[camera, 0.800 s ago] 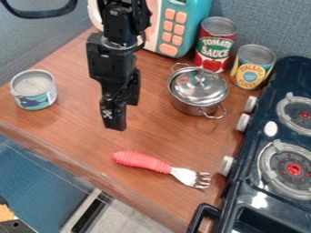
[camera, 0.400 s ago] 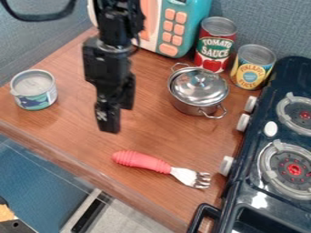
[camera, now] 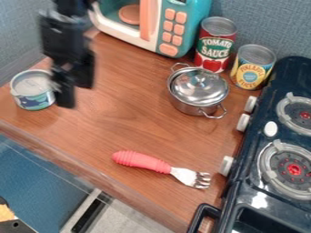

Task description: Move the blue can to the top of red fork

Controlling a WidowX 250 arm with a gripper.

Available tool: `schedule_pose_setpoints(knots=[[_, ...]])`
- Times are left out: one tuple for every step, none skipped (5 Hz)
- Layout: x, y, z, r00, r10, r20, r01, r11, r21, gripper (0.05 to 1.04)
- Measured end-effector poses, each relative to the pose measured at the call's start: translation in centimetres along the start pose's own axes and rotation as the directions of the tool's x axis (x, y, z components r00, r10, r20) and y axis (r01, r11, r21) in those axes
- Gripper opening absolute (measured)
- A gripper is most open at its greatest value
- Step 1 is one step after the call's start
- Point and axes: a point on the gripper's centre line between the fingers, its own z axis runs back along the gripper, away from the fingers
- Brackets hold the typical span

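Item: short blue-labelled metal can [camera: 34, 98], standing upright on the brown wooden counter [camera: 130, 127], well apart from the fork. Item: fork with ribbed red handle [camera: 142, 161] and metal tines, lying near the counter's front edge. Item: black two-finger gripper [camera: 66, 93], which I am keeping near the can's right side; jaws apart. Done: no part of the transfer, as I am judging it. Outstanding: grasping, lifting, carrying, placing by the fork's top, releasing.
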Motion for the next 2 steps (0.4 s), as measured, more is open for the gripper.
schedule_pose_setpoints(knots=[[5.1, 0.3, 0.3, 0.998, 0.064, 0.023, -0.064, 0.998, -0.008, 1.0], [9.2, 0.1, 0.4, 0.994, 0.104, 0.02, -0.103, 0.994, -0.033, 1.0]])
